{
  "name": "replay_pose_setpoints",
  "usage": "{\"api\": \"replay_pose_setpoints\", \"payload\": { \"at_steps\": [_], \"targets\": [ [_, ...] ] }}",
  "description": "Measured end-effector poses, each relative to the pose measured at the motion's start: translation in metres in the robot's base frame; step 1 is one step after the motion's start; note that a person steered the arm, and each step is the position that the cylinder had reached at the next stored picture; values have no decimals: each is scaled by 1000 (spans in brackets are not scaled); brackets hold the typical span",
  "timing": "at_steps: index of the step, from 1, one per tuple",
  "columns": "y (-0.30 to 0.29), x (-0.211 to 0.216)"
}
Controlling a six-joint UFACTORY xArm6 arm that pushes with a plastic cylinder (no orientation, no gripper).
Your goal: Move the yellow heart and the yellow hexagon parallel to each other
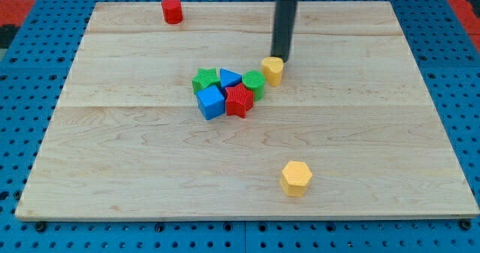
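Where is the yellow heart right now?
The yellow heart sits near the board's middle, right of the green block in the cluster, with my tip just at its upper right.

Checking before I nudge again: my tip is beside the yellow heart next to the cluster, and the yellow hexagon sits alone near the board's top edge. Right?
Not quite. The camera view shows the yellow hexagon alone near the board's bottom edge, not the top. My tip is beside the yellow heart next to the cluster.
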State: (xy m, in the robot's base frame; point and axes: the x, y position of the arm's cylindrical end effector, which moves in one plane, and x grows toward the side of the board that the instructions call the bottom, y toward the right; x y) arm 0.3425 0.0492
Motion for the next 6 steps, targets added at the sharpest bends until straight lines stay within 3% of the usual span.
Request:
{"api": "replay_pose_setpoints", "payload": {
  "at_steps": [1,2,3,4,6],
  "targets": [
    [10,0],
    [69,10],
    [44,36],
    [-2,35],
    [-18,12]
  ]
}}
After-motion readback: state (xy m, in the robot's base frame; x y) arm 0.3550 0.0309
